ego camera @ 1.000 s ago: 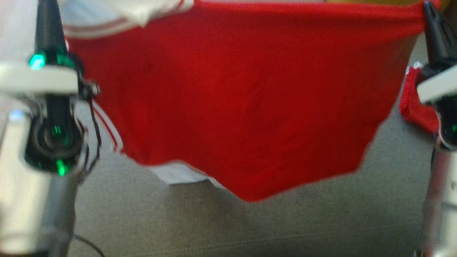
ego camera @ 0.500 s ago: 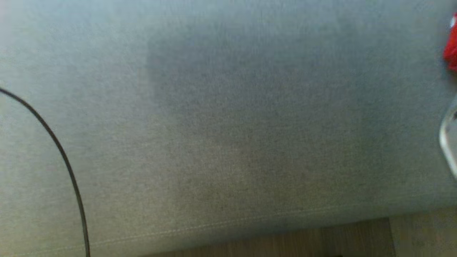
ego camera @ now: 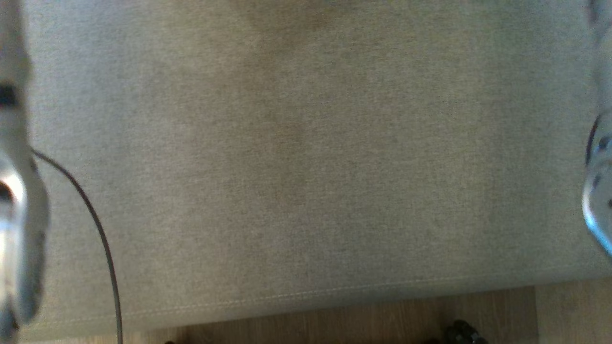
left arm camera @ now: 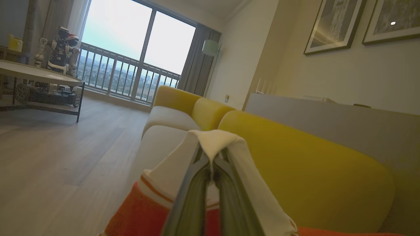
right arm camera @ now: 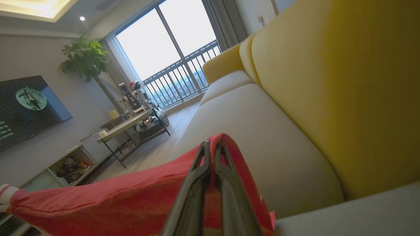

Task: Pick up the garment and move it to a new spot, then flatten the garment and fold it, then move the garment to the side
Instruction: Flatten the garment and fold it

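The garment is red with white, red-striped trim. In the left wrist view my left gripper [left arm camera: 212, 160] is shut on a white part of the garment [left arm camera: 141, 213], which drapes over the fingertips, with red cloth below. In the right wrist view my right gripper [right arm camera: 211, 147] is shut on a red edge of the garment [right arm camera: 115, 196], and the cloth stretches away to the left. Both grippers hold it up above the grey sofa seat [right arm camera: 262, 137]. In the head view, blurred pale forearms sit at the left edge [ego camera: 14, 215] and the right edge [ego camera: 600, 191].
The grey seat cushion [ego camera: 306, 167] spans the head view, with its front seam and wood floor [ego camera: 382, 320] below. A black cable [ego camera: 95, 229] curves at the left. A yellow backrest [left arm camera: 311, 170] runs behind the seat. A low table [left arm camera: 39, 75] with a toy robot stands across the floor.
The head camera has tilted down. A second ago it showed the red garment spread between both grippers; now it shows bare seat cushion and the floor edge.
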